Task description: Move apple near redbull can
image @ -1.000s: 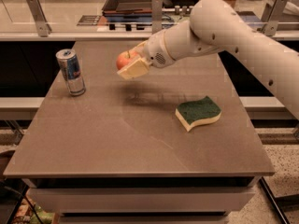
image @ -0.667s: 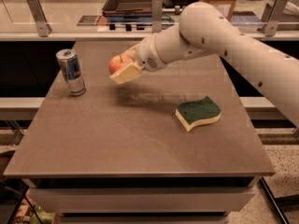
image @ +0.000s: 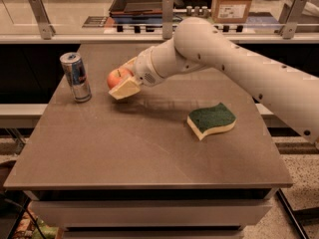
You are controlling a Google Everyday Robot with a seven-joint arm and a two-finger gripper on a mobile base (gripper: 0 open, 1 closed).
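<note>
The redbull can (image: 76, 76) stands upright near the table's left edge, silver and blue with a silver top. The apple (image: 117, 77) is red-orange with a short dark stem and sits between the cream fingers of my gripper (image: 123, 81), a short way right of the can. My gripper is shut on the apple and holds it just above the tabletop. The white arm reaches in from the right.
A green-and-yellow wavy sponge (image: 211, 120) lies right of centre on the brown table (image: 139, 148). Behind the table runs a rail with metal brackets, a dark tray (image: 139, 1) and a cardboard box (image: 233, 4).
My gripper has carried the apple leftward and a little lower, closer to the can. The can and sponge have not moved.
</note>
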